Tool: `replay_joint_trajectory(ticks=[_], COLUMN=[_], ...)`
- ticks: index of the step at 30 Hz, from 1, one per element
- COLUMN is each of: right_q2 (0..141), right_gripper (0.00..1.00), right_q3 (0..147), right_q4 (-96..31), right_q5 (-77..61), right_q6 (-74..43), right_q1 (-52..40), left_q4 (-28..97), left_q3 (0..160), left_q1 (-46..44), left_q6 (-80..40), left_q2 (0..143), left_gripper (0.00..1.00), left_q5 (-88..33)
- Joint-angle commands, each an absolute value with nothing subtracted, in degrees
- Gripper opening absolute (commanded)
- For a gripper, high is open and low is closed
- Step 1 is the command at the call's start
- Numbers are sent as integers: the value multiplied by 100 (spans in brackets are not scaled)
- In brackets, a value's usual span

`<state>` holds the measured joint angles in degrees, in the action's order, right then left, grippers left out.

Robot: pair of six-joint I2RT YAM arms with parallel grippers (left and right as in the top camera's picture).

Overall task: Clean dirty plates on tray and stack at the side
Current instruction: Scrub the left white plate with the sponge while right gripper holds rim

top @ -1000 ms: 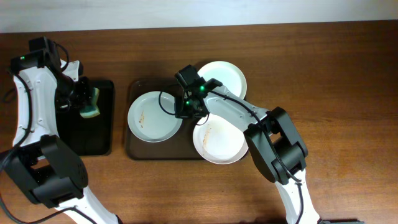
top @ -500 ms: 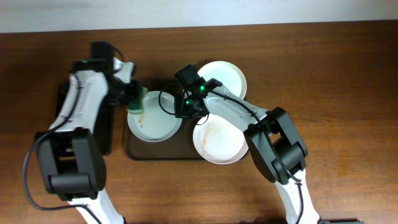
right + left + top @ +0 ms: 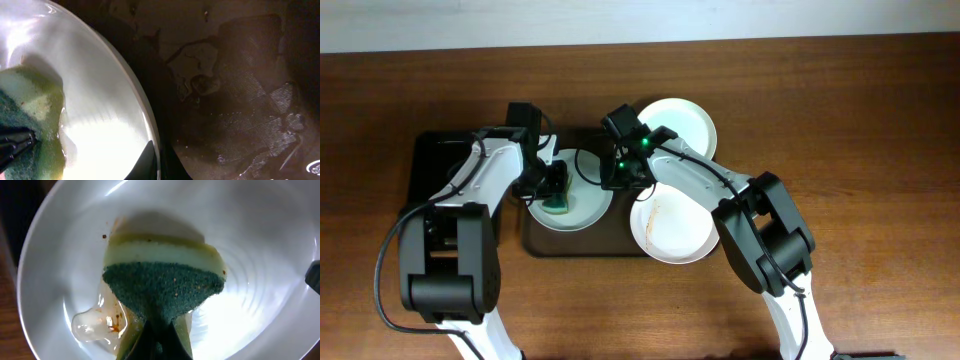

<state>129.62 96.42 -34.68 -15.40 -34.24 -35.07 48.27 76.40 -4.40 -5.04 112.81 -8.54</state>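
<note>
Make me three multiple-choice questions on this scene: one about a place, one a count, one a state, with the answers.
1. Where is the sponge? A) on the black tray B) in the left plate C) on the bare table
2. How many white plates show? A) two B) four C) three
3. What is the left tool doing? A) shut on the sponge B) open above the table C) gripping a plate rim
Answers: 1 B, it lies inside that plate. 2 C, counting the rear plate and the near plate too. 3 A, its fingers pinch the sponge.
</note>
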Motion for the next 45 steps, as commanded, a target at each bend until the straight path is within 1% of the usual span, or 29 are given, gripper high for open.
replay_joint_trajectory(ticks=[1,5,10,14,16,18,22,23,25,28,32,35,38,40,44,45], right_q2=[13089,13089,13089,13089,13089,13089,13089,13089,13089,13089,13089,13089,13089,13089,13089,13089], right_gripper=[4,4,4,4,4,4,4,4,4,4,4,4,4,4,4,4], right_q3=[9699,9699,9699,9699,9699,9699,9699,9699,9699,9699,9699,9699,9699,9699,9699,9699], right_q4=[-3446,-3446,-3446,-3444,-3439,-3439,-3441,-3441,-3441,-3446,-3446,-3446,-3444,-3444,-3444,-3441], right_q5=[-1610,-1610,-1608,-1603,-1603,-1603,-1603,-1605,-1605,-1605,-1605,-1603,-1603,-1603,-1605,-1605], right_q6=[-3454,-3454,-3454,-3454,-3454,-3454,-3454,-3454,-3454,-3452,-3454,-3452,-3452,-3452,-3454,-3454], right_q1=[-3518,-3518,-3518,-3518,-3518,-3518,-3518,-3518,-3518,-3518,-3518,-3518,-3518,-3518,-3518,-3518], left_q4=[4936,4517,3712,3756,3964,4313,4735,4735,4606,4139,3361,3229,3629,4191,5039,5260], left_q3=[7531,7568,7568,7568,7568,7568,7568,7568,7568,7568,7568,7568,7568,7568,7568,7568], left_q1=[-471,-473,-473,-482,-506,-543,-558,-558,-558,-552,-552,-552,-552,-548,-548,-548], left_q6=[-690,-742,-834,-832,-801,-589,51,117,84,-40,-805,-899,-899,-902,-895,-821], left_q2=[11216,11216,11216,11216,11216,11216,11216,11216,11216,11216,11244,11249,11249,11249,11249,11249], left_gripper=[1,1,1,1,1,1,1,1,1,1,1,1,1,1,1,1], left_q5=[-744,-191,972,969,722,5,-2069,-2340,-2486,-2189,-495,414,1007,1280,1041,622])
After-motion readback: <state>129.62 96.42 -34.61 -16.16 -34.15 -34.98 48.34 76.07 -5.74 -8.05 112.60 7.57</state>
